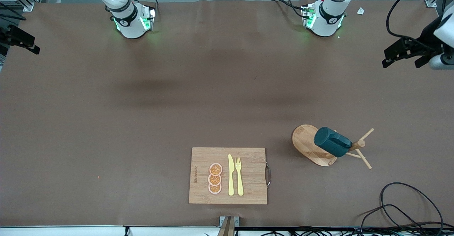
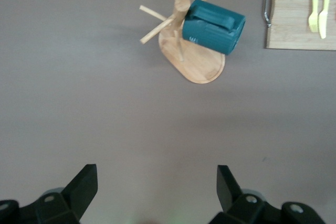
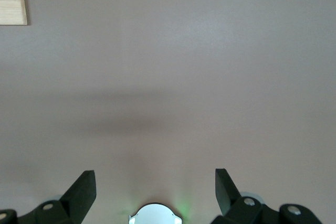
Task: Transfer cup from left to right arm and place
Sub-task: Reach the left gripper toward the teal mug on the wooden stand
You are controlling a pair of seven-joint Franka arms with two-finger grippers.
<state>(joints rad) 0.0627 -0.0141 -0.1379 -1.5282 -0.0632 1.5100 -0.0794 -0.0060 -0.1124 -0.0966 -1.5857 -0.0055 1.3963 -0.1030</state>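
The dark teal cup (image 1: 332,142) hangs tilted on a peg of the wooden rack (image 1: 308,144), toward the left arm's end of the table. In the left wrist view the cup (image 2: 214,26) shows its handle on top, and the rack's oval base (image 2: 198,65) lies under it. The cup's inside is hidden. My left gripper (image 2: 157,178) is open and empty, high over bare table well short of the rack. It shows at the edge of the front view (image 1: 400,60). My right gripper (image 3: 155,182) is open and empty, high over the table by its own base.
A bamboo cutting board (image 1: 252,193) with a metal handle lies near the front edge. It carries three orange slices (image 1: 215,178), a yellow knife (image 1: 231,175) and a fork (image 1: 239,176). Black cables (image 1: 400,207) loop at the front corner by the left arm's end.
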